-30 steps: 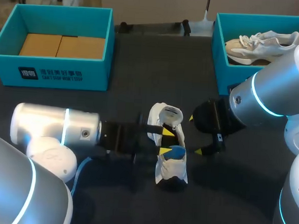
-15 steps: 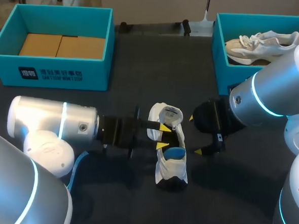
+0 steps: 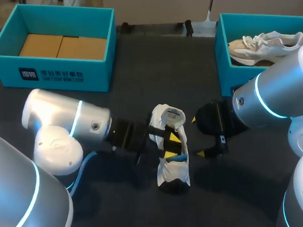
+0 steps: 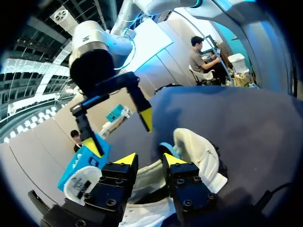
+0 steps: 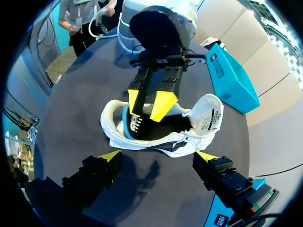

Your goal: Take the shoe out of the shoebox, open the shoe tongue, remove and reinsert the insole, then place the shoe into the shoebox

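Shoe [image 3: 172,171] handling

Finding it near the table's middle. Judging it light, upper collapsing readily, sole stiffer; favouring heel collar [image 5: 108,124] for holding. Showing left gripper [image 3: 172,145] at its opening, grip state undeterminable. Showing right gripper [image 3: 197,137] alongside, spread wide, empty.

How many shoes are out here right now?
2. One white shoe lies mid-table, with the left gripper at its opening; the other shoe sits in the far right teal box. None shows in the left box.
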Available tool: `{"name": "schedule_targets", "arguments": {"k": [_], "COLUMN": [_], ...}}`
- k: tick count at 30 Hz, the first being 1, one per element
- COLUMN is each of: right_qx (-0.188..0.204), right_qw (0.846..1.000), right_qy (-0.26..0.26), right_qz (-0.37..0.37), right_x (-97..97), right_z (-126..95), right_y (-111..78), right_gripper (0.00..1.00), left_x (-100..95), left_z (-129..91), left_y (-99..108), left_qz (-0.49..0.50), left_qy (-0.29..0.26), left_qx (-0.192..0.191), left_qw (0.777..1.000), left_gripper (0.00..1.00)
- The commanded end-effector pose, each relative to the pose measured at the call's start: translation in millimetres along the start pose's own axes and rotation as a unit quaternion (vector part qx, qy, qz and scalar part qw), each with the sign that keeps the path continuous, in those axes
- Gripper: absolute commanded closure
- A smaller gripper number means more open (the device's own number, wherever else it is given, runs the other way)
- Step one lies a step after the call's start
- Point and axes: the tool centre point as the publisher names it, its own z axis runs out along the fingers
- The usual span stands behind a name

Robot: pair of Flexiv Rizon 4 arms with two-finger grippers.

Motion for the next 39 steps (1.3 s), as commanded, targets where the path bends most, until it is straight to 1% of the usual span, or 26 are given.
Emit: {"name": "schedule_targets", "arguments": {"k": [1, 4, 6, 8, 12, 16, 21, 24, 28, 29, 30, 33, 34, 36, 38, 39], "right_qx": [-0.001, -0.001, -0.001, -0.001, -0.001, -0.001, -0.001, -0.001, -0.001, -0.001, -0.001, -0.001, -0.001, -0.001, -0.001, -0.001], "right_qw": [1.0, 1.0, 1.0, 1.0, 1.0, 1.0, 1.0, 1.0, 1.0, 1.0, 1.0, 1.0, 1.0, 1.0, 1.0, 1.0], "right_qy": [-0.001, -0.001, -0.001, -0.001, -0.001, -0.001, -0.001, -0.001, -0.001, -0.001, -0.001, -0.001, -0.001, -0.001, -0.001, -0.001], "right_qz": [0.0, 0.0, 0.0, 0.0, 0.0, 0.0, 0.0, 0.0, 0.0, 0.0, 0.0, 0.0, 0.0, 0.0, 0.0, 0.0], "right_x": [1.1, 1.1, 1.1, 1.1, 1.1, 1.1, 1.1, 1.1, 1.1, 1.1, 1.1, 1.1, 1.1, 1.1, 1.1, 1.1], "right_z": [1, 1, 1, 1, 1, 1, 1, 1, 1, 1, 1, 1, 1, 1, 1, 1], "right_y": [-0.3, -0.3, -0.3, -0.3, -0.3, -0.3, -0.3, -0.3, -0.3, -0.3, -0.3, -0.3, -0.3, -0.3, -0.3, -0.3], "right_gripper": [0.0, 0.0, 0.0, 0.0, 0.0, 0.0, 0.0, 0.0, 0.0, 0.0, 0.0, 0.0, 0.0, 0.0, 0.0, 0.0], "left_x": [8.4, 11.9, 9.9, 5.8, -5.3, -17.2, -22.5, -23.6, -26.7, -28.1, -29.4, -31.5, -32.1, -33.7, -34.7, -35.0], "left_z": [-4, -10, -17, -26, -38, -48, -52, -57, -62, -63, -64, -69, -70, -74, -76, -78], "left_y": [0, -2, -5, -8, -13, -18, -21, -25, -26, -26, -28, -31, -32, -33, -33, -34], "left_qz": [0.002, 0.0, 0.0, 0.002, 0.007, 0.014, 0.03, 0.043, 0.059, 0.062, 0.061, 0.074, 0.075, 0.083, 0.086, 0.088], "left_qy": [0.022, 0.022, 0.021, 0.025, 0.039, 0.051, 0.099, 0.129, 0.151, 0.158, 0.168, 0.197, 0.21, 0.234, 0.248, 0.259], "left_qx": [-0.005, -0.003, -0.004, -0.007, -0.016, -0.017, -0.02, -0.027, -0.035, -0.035, -0.034, -0.04, -0.041, -0.048, -0.052, -0.053], "left_qw": [1.0, 1.0, 1.0, 1.0, 0.999, 0.998, 0.994, 0.99, 0.986, 0.985, 0.983, 0.977, 0.974, 0.967, 0.964, 0.96], "left_gripper": [0.65, 0.64, 0.62, 0.6, 0.54, 0.54, 0.55, 0.52, 0.5, 0.45, 0.43, 0.4, 0.31, 0.29, 0.2, 0.22]}}
